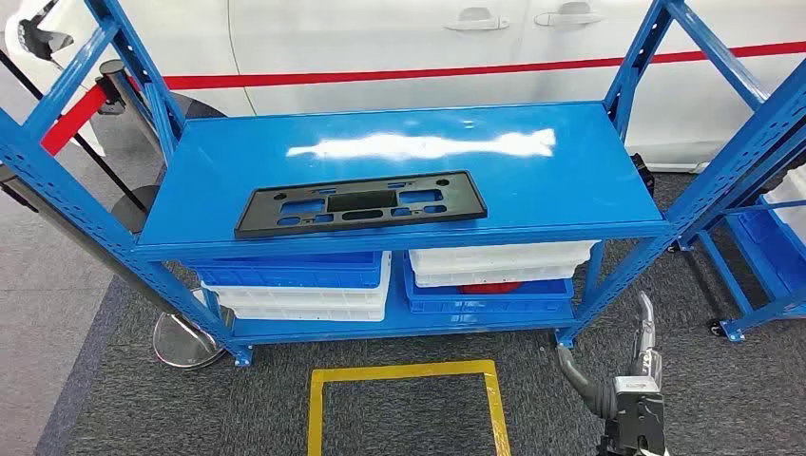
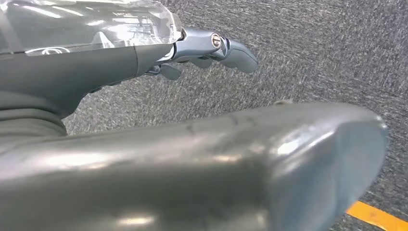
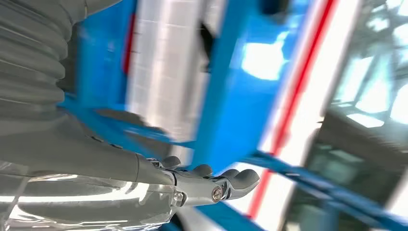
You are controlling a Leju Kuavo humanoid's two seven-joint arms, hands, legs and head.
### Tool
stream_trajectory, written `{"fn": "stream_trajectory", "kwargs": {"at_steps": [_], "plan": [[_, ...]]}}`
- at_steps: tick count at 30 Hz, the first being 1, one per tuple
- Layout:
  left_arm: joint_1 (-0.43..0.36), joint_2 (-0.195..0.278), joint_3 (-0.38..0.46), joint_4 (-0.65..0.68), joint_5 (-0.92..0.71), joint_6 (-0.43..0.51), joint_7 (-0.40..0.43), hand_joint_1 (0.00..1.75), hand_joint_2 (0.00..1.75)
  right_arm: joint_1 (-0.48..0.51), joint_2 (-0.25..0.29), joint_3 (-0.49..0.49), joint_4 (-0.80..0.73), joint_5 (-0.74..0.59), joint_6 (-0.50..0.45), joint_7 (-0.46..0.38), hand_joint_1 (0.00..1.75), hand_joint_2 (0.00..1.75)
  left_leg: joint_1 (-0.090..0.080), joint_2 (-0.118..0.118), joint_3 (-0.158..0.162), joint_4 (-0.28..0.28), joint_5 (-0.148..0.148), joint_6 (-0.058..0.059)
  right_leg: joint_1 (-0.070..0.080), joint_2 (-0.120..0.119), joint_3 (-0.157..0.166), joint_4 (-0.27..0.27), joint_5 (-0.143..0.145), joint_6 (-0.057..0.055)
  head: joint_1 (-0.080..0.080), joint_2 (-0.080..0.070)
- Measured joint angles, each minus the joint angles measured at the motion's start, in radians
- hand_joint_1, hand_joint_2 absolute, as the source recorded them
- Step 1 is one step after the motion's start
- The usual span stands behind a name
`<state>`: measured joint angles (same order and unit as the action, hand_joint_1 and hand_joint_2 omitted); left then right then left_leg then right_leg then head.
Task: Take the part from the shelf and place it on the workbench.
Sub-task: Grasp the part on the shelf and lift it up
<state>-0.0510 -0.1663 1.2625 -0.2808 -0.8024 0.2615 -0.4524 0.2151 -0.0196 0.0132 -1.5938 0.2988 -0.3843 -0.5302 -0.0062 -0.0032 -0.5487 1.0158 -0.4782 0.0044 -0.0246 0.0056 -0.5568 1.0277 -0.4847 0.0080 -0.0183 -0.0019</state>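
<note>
The part is a flat black rectangular plate (image 1: 361, 203) with several cut-outs, lying on the top board of the blue shelf (image 1: 570, 180), towards its front left. My right hand (image 1: 632, 380) is held up in front of the shelf's right leg, a little above the height of the top board and to the right of the plate, fingers (image 3: 231, 180) stretched out and holding nothing. In the right wrist view the shelf frame (image 3: 231, 96) appears blurred beyond that hand (image 3: 144, 168). My left hand (image 2: 96, 67) hangs over grey carpet, its fingers (image 2: 226, 48) extended and its thumb (image 2: 216, 163) apart, with nothing in it.
Blue and white bins (image 1: 304, 285) fill the shelf's lower level. A yellow square outline (image 1: 409, 375) marks the carpet before the shelf. A white car with a red barrier belt in front of it stands behind. Another blue rack (image 1: 760, 228) is at the right, a round stand base (image 1: 181, 342) at the left.
</note>
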Motion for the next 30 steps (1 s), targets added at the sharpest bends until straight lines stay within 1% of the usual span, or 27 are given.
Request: {"fn": "stream_trajectory", "kwargs": {"at_steps": [1, 2, 4, 6, 8, 10, 11, 12, 13, 14, 15, 16, 17, 18, 19, 20, 21, 22, 24, 25, 26, 27, 28, 30], "plan": [[-0.001, 0.001, 0.001, 0.0, -0.002, -0.002, -0.001, 0.0, 0.0, 0.001, -0.004, 0.01, -0.012, 0.009, -0.003, 0.0, 0.0, 1.16, 0.0, 0.0, 0.0, 0.001, 0.0, 0.0, 0.0, 0.0, 0.0, 0.0, 0.0, 0.0, 0.0, 0.0], [-0.001, 0.001, 0.002, 0.0, -0.003, -0.004, -0.001, 0.0, 0.0, 0.001, -0.008, 0.02, -0.024, 0.018, -0.006, 0.0, 0.0, 0.87, 0.0, 0.0, 0.0, 0.001, 0.0, 0.001, 0.0, 0.0, 0.0, 0.0, 0.0, 0.001, 0.0, 0.0], [-0.003, 0.004, 0.005, 0.0, -0.011, -0.01, -0.004, 0.0, 0.0, 0.001, -0.025, 0.064, -0.07, 0.056, -0.016, 0.001, 0.0, 0.87, 0.0, 0.0, -0.002, 0.004, -0.002, 0.003, -0.001, 0.0, 0.0, 0.0, 0.0, 0.004, 0.0, 0.0], [-0.004, 0.007, 0.007, 0.0, -0.019, -0.017, -0.007, 0.0, 0.0, 0.0, -0.043, 0.108, -0.11, 0.099, -0.024, 0.01, 0.0, 1.75, -0.001, 0.0, -0.005, 0.008, -0.004, 0.008, -0.001, 0.0, 0.0, 0.0, 0.0, 0.009, 0.0, 0.0], [-0.004, 0.011, 0.006, 0.001, -0.032, -0.024, -0.009, 0.0, 0.0, -0.003, -0.061, 0.152, -0.142, 0.145, -0.027, 0.027, 0.0, 1.75, -0.003, 0.0, -0.008, 0.011, -0.005, 0.014, -0.003, 0.0, 0.001, -0.003, 0.002, 0.016, 0.0, 0.0], [-0.005, 0.014, 0.006, 0.002, -0.048, -0.031, -0.012, 0.0, 0.0, -0.009, -0.08, 0.197, -0.17, 0.193, -0.028, 0.051, 0.0, 1.75, 0.0, 0.001, -0.003, -0.001, 0.003, 0.024, -0.002, 0.0, 0.003, -0.005, 0.002, 0.024, 0.0, 0.0], [-0.005, 0.016, 0.006, 0.002, -0.056, -0.035, -0.015, 0.0, 0.0, -0.013, -0.089, 0.219, -0.181, 0.218, -0.028, 0.064, 0.0, 1.75, 0.003, 0.002, 0.002, -0.011, 0.009, 0.03, -0.001, -0.001, -0.002, 0.006, -0.008, 0.026, 0.001, 0.0], [-0.006, 0.017, 0.005, 0.003, -0.064, -0.04, -0.018, 0.0, 0.0, -0.017, -0.096, 0.239, -0.19, 0.243, -0.029, 0.078, 0.0, 1.75, 0.007, 0.002, 0.007, -0.021, 0.015, 0.034, 0.001, -0.002, -0.016, 0.037, -0.029, 0.027, 0.002, 0.0], [-0.007, 0.019, 0.005, 0.003, -0.072, -0.043, -0.021, 0.0, 0.0, -0.021, -0.103, 0.258, -0.196, 0.268, -0.031, 0.093, 0.0, 1.75, 0.008, 0.003, 0.01, -0.026, 0.019, 0.037, 0.001, -0.002, -0.04, 0.089, -0.059, 0.027, 0.002, 0.0], [-0.007, 0.021, 0.004, 0.004, -0.08, -0.045, -0.025, 0.0, 0.0, -0.024, -0.107, 0.275, -0.199, 0.295, -0.034, 0.108, 0.0, 1.75, 0.008, 0.003, 0.01, -0.027, 0.02, 0.039, 0.002, -0.002, -0.073, 0.154, -0.092, 0.027, 0.003, 0.0], [-0.007, 0.023, 0.003, 0.004, -0.087, -0.047, -0.028, 0.0, 0.0, -0.026, -0.11, 0.29, -0.2, 0.322, -0.039, 0.123, 0.0, 1.75, 0.007, 0.003, 0.009, -0.027, 0.019, 0.039, 0.002, -0.002, -0.105, 0.217, -0.116, 0.028, 0.003, 0.0], [-0.007, 0.025, 0.001, 0.005, -0.095, -0.048, -0.032, 0.0, 0.0, -0.027, -0.112, 0.302, -0.2, 0.35, -0.046, 0.138, 0.0, 1.75, 0.006, 0.002, 0.01, -0.027, 0.018, 0.039, 0.002, -0.002, -0.127, 0.256, -0.122, 0.029, 0.003, 0.0], [-0.006, 0.026, -0.001, 0.006, -0.104, -0.049, -0.035, 0.0, 0.0, -0.029, -0.113, 0.313, -0.2, 0.381, -0.056, 0.152, 0.0, 1.75, 0.006, 0.001, 0.011, -0.026, 0.017, 0.039, 0.001, -0.002, -0.133, 0.261, -0.109, 0.029, 0.003, 0.0], [-0.007, 0.028, -0.003, 0.006, -0.113, -0.049, -0.039, 0.0, 0.0, -0.031, -0.114, 0.321, -0.201, 0.412, -0.067, 0.163, 0.0, 1.75, 0.006, 0.0, 0.013, -0.025, 0.015, 0.037, 0.001, -0.003, -0.118, 0.224, -0.078, 0.028, 0.003, 0.0], [-0.007, 0.029, -0.007, 0.007, -0.121, -0.049, -0.042, 0.0, 0.0, -0.035, -0.114, 0.327, -0.204, 0.443, -0.079, 0.174, 0.0, 1.75, 0.006, -0.001, 0.016, -0.023, 0.012, 0.034, 0.001, -0.004, -0.087, 0.155, -0.036, 0.026, 0.003, 0.0], [-0.007, 0.03, -0.011, 0.008, -0.13, -0.048, -0.046, 0.0, 0.0, -0.04, -0.114, 0.333, -0.207, 0.477, -0.092, 0.183, 0.0, 1.75, 0.005, -0.002, 0.018, -0.019, 0.007, 0.03, 0.003, -0.004, -0.055, 0.087, -0.006, 0.023, 0.003, 0.0], [-0.007, 0.031, -0.016, 0.009, -0.139, -0.047, -0.048, 0.0, 0.0, -0.045, -0.113, 0.338, -0.212, 0.512, -0.104, 0.192, 0.0, 1.75, 0.003, -0.003, 0.019, -0.015, 0.003, 0.025, 0.004, -0.004, -0.029, 0.033, 0.014, 0.019, 0.003, 0.0], [-0.007, 0.032, -0.022, 0.01, -0.149, -0.046, -0.051, 0.0, 0.0, -0.05, -0.112, 0.343, -0.217, 0.547, -0.115, 0.2, 0.0, 1.75, 0.002, -0.003, 0.018, -0.012, 0.0, 0.019, 0.006, -0.004, -0.016, 0.003, 0.021, 0.015, 0.002, 0.0], [-0.008, 0.035, -0.033, 0.012, -0.168, -0.042, -0.054, 0.0, 0.0, -0.059, -0.108, 0.351, -0.227, 0.618, -0.136, 0.212, 0.0, 1.75, 0.001, -0.003, 0.018, -0.012, -0.002, 0.009, 0.01, -0.002, -0.016, -0.005, 0.02, 0.005, 0.001, 0.0], [-0.008, 0.037, -0.04, 0.013, -0.178, -0.039, -0.056, 0.0, 0.0, -0.064, -0.104, 0.353, -0.231, 0.652, -0.145, 0.217, 0.0, 1.75, 0.002, -0.003, 0.018, -0.011, -0.005, 0.003, 0.008, -0.002, -0.016, -0.007, 0.021, -0.001, 0.001, 0.0], [-0.008, 0.038, -0.047, 0.014, -0.189, -0.037, -0.057, 0.0, 0.0, -0.07, -0.098, 0.355, -0.235, 0.687, -0.154, 0.22, 0.0, 1.75, 0.003, -0.003, 0.014, -0.001, -0.013, -0.004, 0.007, -0.003, -0.015, -0.01, 0.022, -0.008, 0.001, 0.0], [-0.008, 0.039, -0.055, 0.015, -0.201, -0.035, -0.058, 0.0, 0.0, -0.077, -0.091, 0.356, -0.239, 0.72, -0.164, 0.223, 0.0, 1.75, 0.005, -0.003, 0.002, 0.026, -0.031, -0.01, 0.005, -0.004, -0.013, -0.013, 0.023, -0.013, 0.0, 0.0], [-0.008, 0.041, -0.063, 0.016, -0.212, -0.033, -0.058, 0.0, 0.0, -0.084, -0.082, 0.359, -0.241, 0.754, -0.173, 0.225, 0.0, 1.75, 0.007, -0.002, -0.02, 0.075, -0.06, -0.017, 0.003, -0.006, -0.012, -0.015, 0.023, -0.017, -0.001, 0.0], [-0.008, 0.041, -0.076, 0.02, -0.234, -0.027, -0.056, 0.0, 0.0, -0.096, -0.063, 0.365, -0.243, 0.822, -0.19, 0.226, 0.0, 1.75, 0.012, -0.002, -0.088, 0.215, -0.122, -0.027, 0.004, -0.008, -0.013, -0.015, 0.022, -0.021, -0.002, 0.0]]}}
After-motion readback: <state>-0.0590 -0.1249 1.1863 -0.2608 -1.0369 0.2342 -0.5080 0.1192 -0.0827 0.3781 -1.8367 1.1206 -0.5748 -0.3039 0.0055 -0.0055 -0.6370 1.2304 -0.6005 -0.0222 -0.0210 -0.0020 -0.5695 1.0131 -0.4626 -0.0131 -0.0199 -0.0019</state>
